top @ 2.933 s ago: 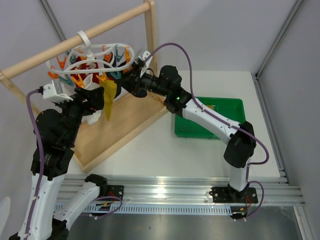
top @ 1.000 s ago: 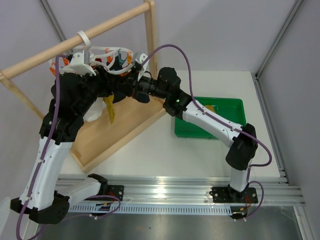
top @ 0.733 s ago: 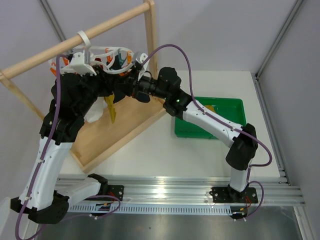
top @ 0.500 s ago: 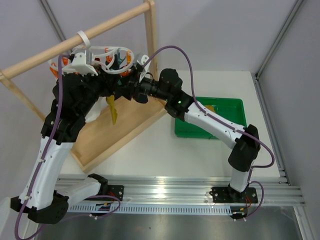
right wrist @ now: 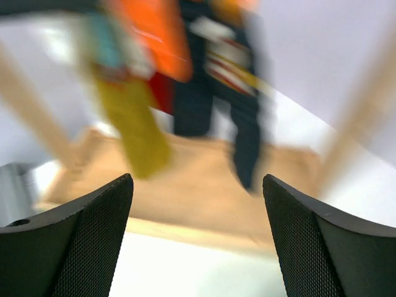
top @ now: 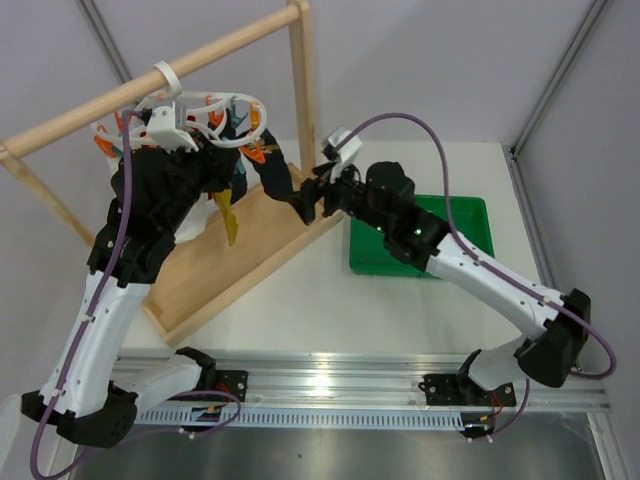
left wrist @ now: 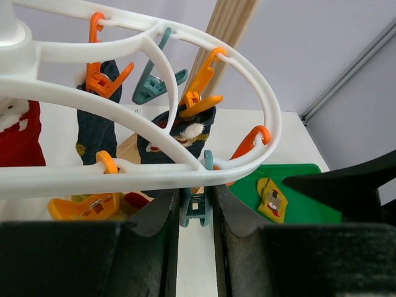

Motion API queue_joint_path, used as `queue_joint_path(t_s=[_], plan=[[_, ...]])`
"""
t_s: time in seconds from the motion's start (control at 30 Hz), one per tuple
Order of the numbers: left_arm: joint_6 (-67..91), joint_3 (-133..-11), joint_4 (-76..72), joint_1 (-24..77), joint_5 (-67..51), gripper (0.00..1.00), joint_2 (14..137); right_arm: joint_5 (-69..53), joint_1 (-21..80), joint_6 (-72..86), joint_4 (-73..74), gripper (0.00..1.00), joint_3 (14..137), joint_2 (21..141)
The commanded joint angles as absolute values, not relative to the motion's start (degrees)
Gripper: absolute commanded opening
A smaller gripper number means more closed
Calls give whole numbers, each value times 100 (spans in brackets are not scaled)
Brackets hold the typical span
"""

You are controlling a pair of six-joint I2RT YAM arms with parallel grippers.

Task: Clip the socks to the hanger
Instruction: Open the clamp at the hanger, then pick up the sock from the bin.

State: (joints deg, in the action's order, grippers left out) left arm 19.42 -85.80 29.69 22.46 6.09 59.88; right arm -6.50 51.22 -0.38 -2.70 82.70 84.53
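Note:
The white hanger (top: 215, 112) with orange and teal pegs hangs from the wooden rail. One mustard sock (top: 228, 215) dangles from it, blurred in the right wrist view (right wrist: 133, 124). A second mustard sock (left wrist: 272, 198) lies in the green bin. My left gripper (left wrist: 197, 207) reaches up under the hanger (left wrist: 154, 105) and is shut on a teal peg (left wrist: 197, 210) at its rim. My right gripper (top: 312, 198) stands wide open and holds nothing (right wrist: 198, 247), off to the right of the hanger near the rack's right post.
Dark navy socks (left wrist: 179, 133) and a red sock (left wrist: 18, 133) also hang from the pegs. The tall wooden rack (top: 300, 90) stands on a tray base (top: 230, 275). A green bin (top: 465, 215) sits on the table to the right.
My right gripper has opened and drawn back to the right, away from the hanger. My left gripper has narrowed onto the teal peg. The mustard sock stays hanging.

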Motion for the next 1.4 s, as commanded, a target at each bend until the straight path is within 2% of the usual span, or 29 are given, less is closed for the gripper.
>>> queue_joint_path(t_s=[0.0, 0.1, 0.23, 0.4, 0.7, 1.0, 1.1, 1.2, 1.23, 1.3, 1.37], plan=[[1969, -8526, 2707, 2250, 861, 6, 5941, 1156, 4625, 263, 614, 88, 7745, 7938], [1995, -8473, 2698, 2250, 853, 6, 5915, 1931, 4009, 736, 1149, 88, 7332, 7796], [2004, -8429, 2698, 2250, 835, 6, 5906, 2170, 2983, 1475, 1669, 88, 7032, 7875], [2021, -8394, 2707, 2250, 809, 4, 5880, 2267, 2400, 1880, 1959, 88, 6724, 8445], [2004, -8332, 2698, 2241, 774, 2, 5818, 1583, 1302, 2496, 1354, 82, 6231, 9658], [1995, -8271, 2698, 2241, 756, 1, 5801, 976, 1099, 2540, 792, 69, 6179, 10563], [1995, -8262, 2698, 2241, 747, 1, 5810, 818, 1099, 2514, 703, 60, 6170, 10696], [1995, -8270, 2698, 2241, 738, 1, 5818, 773, 1099, 2443, 712, 39, 6179, 10793], [1995, -8253, 2690, 2241, 738, 1, 5818, 808, 1090, 2417, 738, 22, 6170, 10732], [1995, -8253, 2681, 2241, 730, 1, 5827, 826, 1116, 2303, 747, 0, 6170, 10600], [1995, -8262, 2689, 2241, 721, 1, 5836, 1036, 1299, 2005, 939, 0, 6284, 10276]])
